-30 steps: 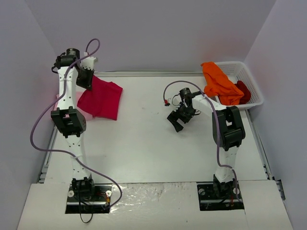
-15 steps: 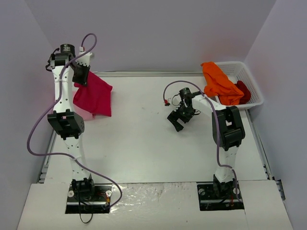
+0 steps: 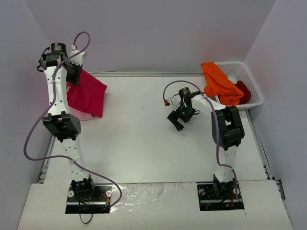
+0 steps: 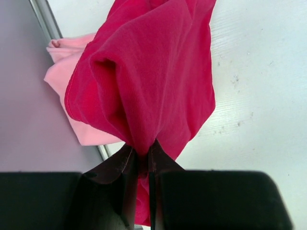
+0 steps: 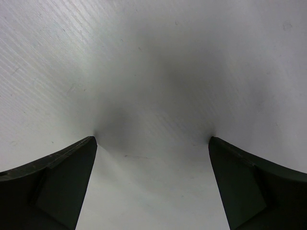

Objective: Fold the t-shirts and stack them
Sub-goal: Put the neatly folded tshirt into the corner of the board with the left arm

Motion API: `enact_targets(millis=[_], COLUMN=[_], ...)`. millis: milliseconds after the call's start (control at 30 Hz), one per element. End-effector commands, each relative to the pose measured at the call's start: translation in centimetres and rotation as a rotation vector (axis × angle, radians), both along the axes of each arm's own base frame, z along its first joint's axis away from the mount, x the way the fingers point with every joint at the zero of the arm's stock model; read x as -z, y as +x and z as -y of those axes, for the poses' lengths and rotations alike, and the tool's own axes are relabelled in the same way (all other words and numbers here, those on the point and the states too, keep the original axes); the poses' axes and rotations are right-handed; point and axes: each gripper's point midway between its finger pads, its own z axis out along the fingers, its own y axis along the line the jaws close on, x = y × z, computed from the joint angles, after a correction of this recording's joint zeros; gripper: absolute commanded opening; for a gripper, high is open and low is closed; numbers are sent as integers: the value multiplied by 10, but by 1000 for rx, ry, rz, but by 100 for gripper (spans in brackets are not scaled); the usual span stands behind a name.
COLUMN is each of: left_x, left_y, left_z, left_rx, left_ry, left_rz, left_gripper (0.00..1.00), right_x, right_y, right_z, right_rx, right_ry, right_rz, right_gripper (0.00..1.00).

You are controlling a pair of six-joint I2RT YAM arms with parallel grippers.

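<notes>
My left gripper is raised at the far left and shut on the folded crimson-magenta t-shirt, which hangs from it above the table; in the left wrist view the gripper pinches a bunch of that cloth. The pale pink t-shirt lies below it at the table's left edge and also shows in the left wrist view. The orange t-shirt drapes over the white basket's rim and the dark red t-shirt lies inside. My right gripper is open and empty, its fingertips on bare table.
The white mesh basket stands at the back right corner. A metal rail runs along the table's left edge beside the grey wall. A purple cable loops round each arm.
My left gripper has moved left and a little back with the crimson-magenta shirt, bringing it over the pale pink one. The right arm has not moved.
</notes>
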Motion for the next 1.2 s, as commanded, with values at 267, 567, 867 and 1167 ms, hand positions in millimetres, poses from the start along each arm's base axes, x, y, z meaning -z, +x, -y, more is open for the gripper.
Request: enact_targets(millis=[267, 567, 867, 1167], left_x=[-32, -29, -16, 7], left_y=[-98, -95, -87, -66], left_z=[-2, -7, -23, -46], left_rx=[3, -8, -20, -47], left_ry=[34, 38, 106, 182], left_rz=[-172, -175, -210, -230], left_gripper=[2, 2, 2, 2], right_x=[45, 48, 51, 56], right_y=[-35, -36, -38, -42], right_z=[19, 23, 26, 30], right_rx=[2, 0, 0, -3], right_ry=[-92, -114, -131, -141], right_rz=[-170, -176, -179, -199], right_gripper=[100, 100, 100, 100])
